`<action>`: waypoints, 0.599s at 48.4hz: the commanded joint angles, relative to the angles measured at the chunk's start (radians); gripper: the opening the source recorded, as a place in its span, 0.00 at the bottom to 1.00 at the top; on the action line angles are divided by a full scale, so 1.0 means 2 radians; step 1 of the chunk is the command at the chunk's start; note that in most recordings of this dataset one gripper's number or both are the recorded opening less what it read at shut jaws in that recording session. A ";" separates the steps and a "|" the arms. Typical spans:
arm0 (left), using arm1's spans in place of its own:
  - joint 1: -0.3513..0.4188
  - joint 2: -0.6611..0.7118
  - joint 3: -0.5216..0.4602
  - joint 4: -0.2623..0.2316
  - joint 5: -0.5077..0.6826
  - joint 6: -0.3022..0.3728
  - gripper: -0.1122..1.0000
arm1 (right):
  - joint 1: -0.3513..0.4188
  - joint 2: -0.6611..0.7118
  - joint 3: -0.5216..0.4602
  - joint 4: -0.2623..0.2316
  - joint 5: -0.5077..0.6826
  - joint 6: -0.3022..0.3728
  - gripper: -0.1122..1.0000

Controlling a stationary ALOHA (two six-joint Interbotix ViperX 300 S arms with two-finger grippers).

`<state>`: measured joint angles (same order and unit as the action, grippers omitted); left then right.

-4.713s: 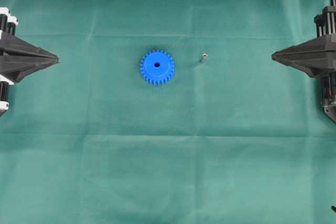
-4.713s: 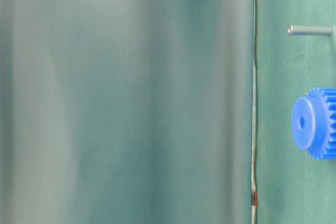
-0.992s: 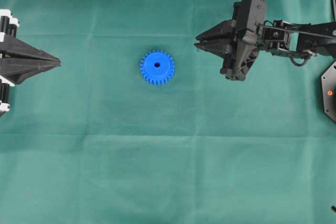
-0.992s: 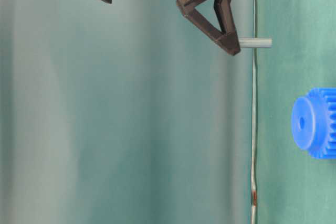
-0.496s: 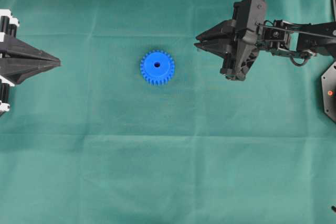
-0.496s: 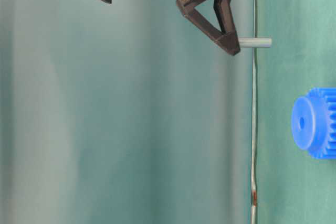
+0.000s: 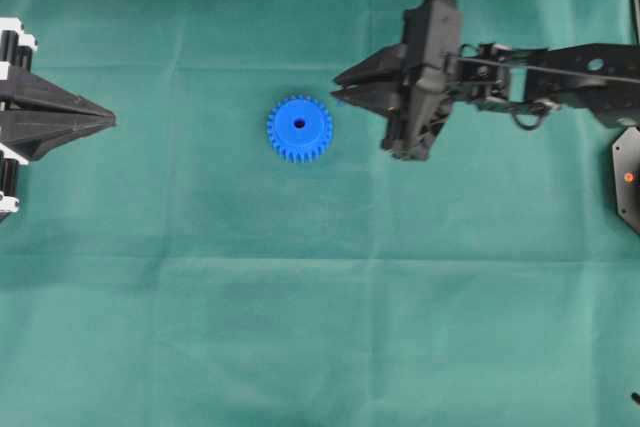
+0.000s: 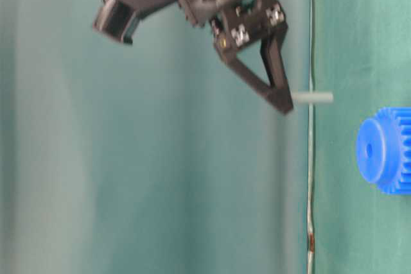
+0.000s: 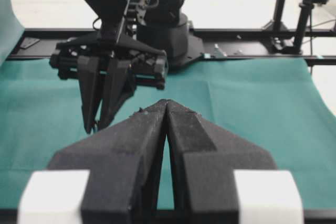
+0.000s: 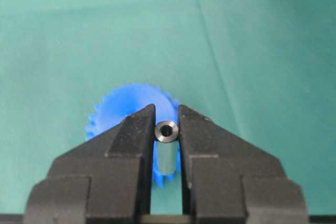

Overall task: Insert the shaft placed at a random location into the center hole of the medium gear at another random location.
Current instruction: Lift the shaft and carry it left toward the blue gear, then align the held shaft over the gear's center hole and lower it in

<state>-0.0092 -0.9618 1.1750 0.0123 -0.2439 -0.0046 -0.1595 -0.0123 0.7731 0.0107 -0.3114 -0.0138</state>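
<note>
Shaft [image 10: 166, 150], smooth hollow metal cylinder, pinched in right hand [image 10: 166, 129].

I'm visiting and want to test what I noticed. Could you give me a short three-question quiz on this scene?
1. True or false: the tiny silvery-grey metal pin lies on the green cloth.
2. Which gripper holds the pin: left gripper or right gripper?
3. What sits in the middle of the bright blue plastic toothed gear?

Key
1. False; it is held above the cloth.
2. Right gripper.
3. A small dark round hole, unfilled.
</note>
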 commanded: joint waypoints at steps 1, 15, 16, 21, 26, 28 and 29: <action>0.001 0.004 -0.010 0.001 -0.002 -0.001 0.10 | 0.006 0.005 -0.028 0.002 0.002 0.001 0.22; 0.001 0.005 -0.010 0.001 -0.002 -0.001 0.10 | 0.016 0.041 -0.069 0.002 0.002 0.002 0.22; 0.001 0.005 -0.010 0.001 -0.002 -0.001 0.10 | 0.017 0.044 -0.071 0.002 0.002 0.002 0.22; 0.001 0.005 -0.010 0.001 -0.002 -0.001 0.10 | 0.018 0.051 -0.078 0.002 0.002 0.002 0.22; 0.002 0.005 -0.010 0.001 -0.002 -0.001 0.10 | 0.018 0.053 -0.080 0.002 0.002 0.002 0.22; 0.001 0.005 -0.010 0.001 -0.002 -0.001 0.10 | 0.018 0.054 -0.080 0.002 0.002 0.002 0.22; 0.001 0.005 -0.010 0.001 -0.002 -0.001 0.10 | 0.018 0.053 -0.080 0.002 0.002 0.002 0.22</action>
<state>-0.0092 -0.9603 1.1750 0.0123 -0.2439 -0.0031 -0.1243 0.1089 0.6397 0.0123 -0.3037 -0.0138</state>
